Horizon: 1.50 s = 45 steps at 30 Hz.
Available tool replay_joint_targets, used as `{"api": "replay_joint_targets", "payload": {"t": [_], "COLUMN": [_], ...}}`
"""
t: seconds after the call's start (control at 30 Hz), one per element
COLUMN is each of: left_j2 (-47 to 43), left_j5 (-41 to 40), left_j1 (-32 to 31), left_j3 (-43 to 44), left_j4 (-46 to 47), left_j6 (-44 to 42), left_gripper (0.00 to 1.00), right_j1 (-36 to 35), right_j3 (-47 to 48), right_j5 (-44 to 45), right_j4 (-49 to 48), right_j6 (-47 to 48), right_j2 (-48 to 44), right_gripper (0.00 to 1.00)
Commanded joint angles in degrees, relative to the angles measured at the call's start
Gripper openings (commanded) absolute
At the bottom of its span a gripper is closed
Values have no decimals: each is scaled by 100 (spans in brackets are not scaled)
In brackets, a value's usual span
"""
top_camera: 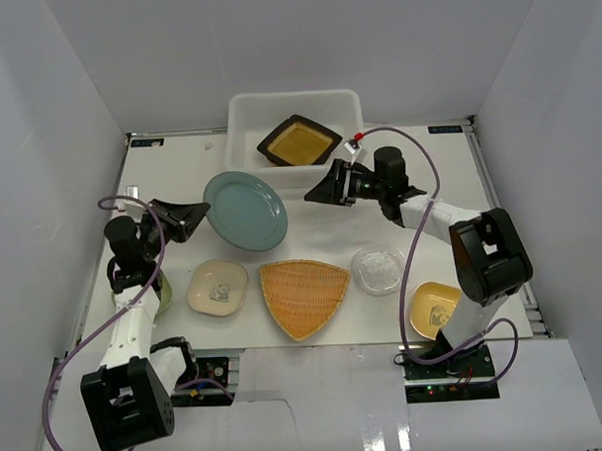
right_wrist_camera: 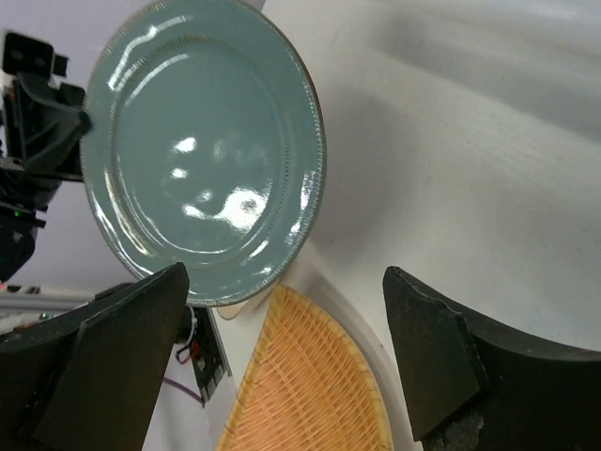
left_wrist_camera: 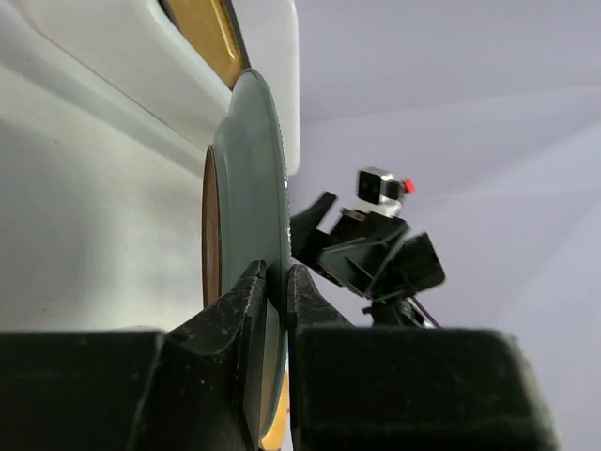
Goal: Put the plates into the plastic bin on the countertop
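My left gripper (top_camera: 202, 214) (left_wrist_camera: 273, 282) is shut on the left rim of the round teal plate (top_camera: 245, 210) (left_wrist_camera: 246, 188), which is lifted and tilted over the countertop (top_camera: 448, 181). The white plastic bin (top_camera: 244, 117) (left_wrist_camera: 131, 66) stands at the back with a black-amber square plate (top_camera: 298, 141) inside. Just right of the teal plate (right_wrist_camera: 202, 150), my right gripper (top_camera: 315, 191) (right_wrist_camera: 284, 278) hovers open with nothing in it. An orange woven fan plate (top_camera: 303, 295) (right_wrist_camera: 310, 385), a cream plate (top_camera: 218, 288), a clear glass plate (top_camera: 379, 269) and a yellow plate (top_camera: 434, 308) lie along the front.
A green dish (top_camera: 165, 292) sits partly under my left arm at the front left. White walls enclose the countertop on three sides. The right arm's cable (top_camera: 419, 192) loops over the right half of the table.
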<state>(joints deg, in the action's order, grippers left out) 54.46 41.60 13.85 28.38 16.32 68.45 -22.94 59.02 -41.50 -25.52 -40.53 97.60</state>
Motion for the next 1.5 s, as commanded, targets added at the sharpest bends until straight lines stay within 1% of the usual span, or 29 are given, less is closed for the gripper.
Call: {"api": "replay_joint_targets", "payload": {"t": [0.0, 0.1, 0.27, 0.33, 0.37, 0.4, 0.43, 0.47, 0.53, 0.57, 0.63, 0.67, 0.7, 0.73, 0.8, 0.87, 0.9, 0.93, 0.97, 1.0, 1.03, 1.13, 1.2, 1.23, 1.3, 1.37, 1.4, 1.43, 1.47], "left_j2": [-269, -225, -146, -120, -102, -102, -85, -50, 38, 91, 293, 381, 556, 618, 706, 786, 829, 899, 926, 953, 970, 962, 979, 988, 1075, 1172, 1277, 1339, 1427], "left_j5": [568, 735, 892, 955, 972, 990, 999, 1034, 1121, 1174, 1358, 1455, 1612, 1649, 1649, 1605, 1605, 1596, 1562, 1526, 1404, 1280, 1184, 1140, 990, 850, 771, 648, 543], "left_j1": [-154, -215, -330, -365, -391, -400, -400, -400, -409, -418, -427, -444, -453, -453, -471, -479, -479, -479, -479, -488, -479, -488, -488, -488, -488, -584, -663, -899, -1040], "left_j3": [423, 291, 431, 466, 475, 484, 519, 537, 581, 581, 607, 633, 668, 686, 730, 852, 897, 967, 1124, 1204, 1274, 1433, 1442, 1451, 1451, 1486, 1547, 1678, 1749], "left_j4": [925, 1443, 1470, 1523, 1524, 1489, 1358, 1313, 1243, 1251, 1295, 1252, 1190, 1077, 874, 496, 417, 138, -48, -432, -593, -998, -1095, -1130, -1270, -1437, -1708, -1928, -2087], "left_j6": [713, 1186, 1145, 1188, 1180, 1145, 1049, 987, 855, 846, 802, 706, 644, 583, 232, -154, -287, -444, -803, -989, -1165, -1667, -1816, -1861, -1983, -2220, -2343, -2640, -2774], "left_gripper": [0, 0, 0, 0, 0, 0, 0, 0, 0, 0, 0, 1, 12, 19, 30, 38, 49, 54, 58, 62, 69, 77, 79, 79, 79, 79, 79, 79, 80], "right_j1": [-272, -422, -510, -519, -519, -519, -519, -519, -519, -519, -492, -475, -466, -414, -334, -159, -106, 51, 131, 219, 402, 738, 887, 922, 1010, 1046, 1063, 1072, 1072], "right_j3": [108, 171, 74, -57, -101, -145, -215, -216, -225, -216, -198, -181, -155, -120, 47, 205, 397, 512, 644, 924, 1066, 1637, 1927, 2251, 2621, 3280, 3517, 3772, 4270], "right_j5": [-472, -500, -675, -754, -824, -929, -948, -974, -1001, -992, -931, -887, -817, -799, -694, -615, -510, -465, -378, -325, -281, -131, -52, -17, 89, 298, 378, 457, 641], "right_j4": [-234, -269, -866, -1480, -1735, -2338, -2605, -2816, -3273, -3362, -3459, -3469, -3460, -3425, -3381, -3293, -3258, -3171, -3100, -3047, -3003, -2757, -2582, -2485, -2108, -1687, -1458, -951, -668], "right_j6": [37, 2, -541, -832, -1216, -1429, -1622, -1964, -2238, -2335, -2520, -2547, -2547, -2556, -2608, -2688, -2723, -2793, -2828, -2872, -2942, -3022, -3057, -3048, -2969, -2690, -2557, -2391, -2224], "right_j2": [276, 417, 646, 707, 742, 795, 822, 848, 945, 962, 954, 919, 823, 770, 621, 524, 514, 505, 566, 602, 654, 935, 1216, 1313, 1682, 2093, 2235, 2367, 2630], "right_gripper": [90, 90, 90, 93, 95, 96, 90, 68, 44, 24, 10, 8, 8, 8, 8, 8, 8, 8, 8, 8, 8, 8, 8, 8, 8, 8, 8, 8, 8]}}
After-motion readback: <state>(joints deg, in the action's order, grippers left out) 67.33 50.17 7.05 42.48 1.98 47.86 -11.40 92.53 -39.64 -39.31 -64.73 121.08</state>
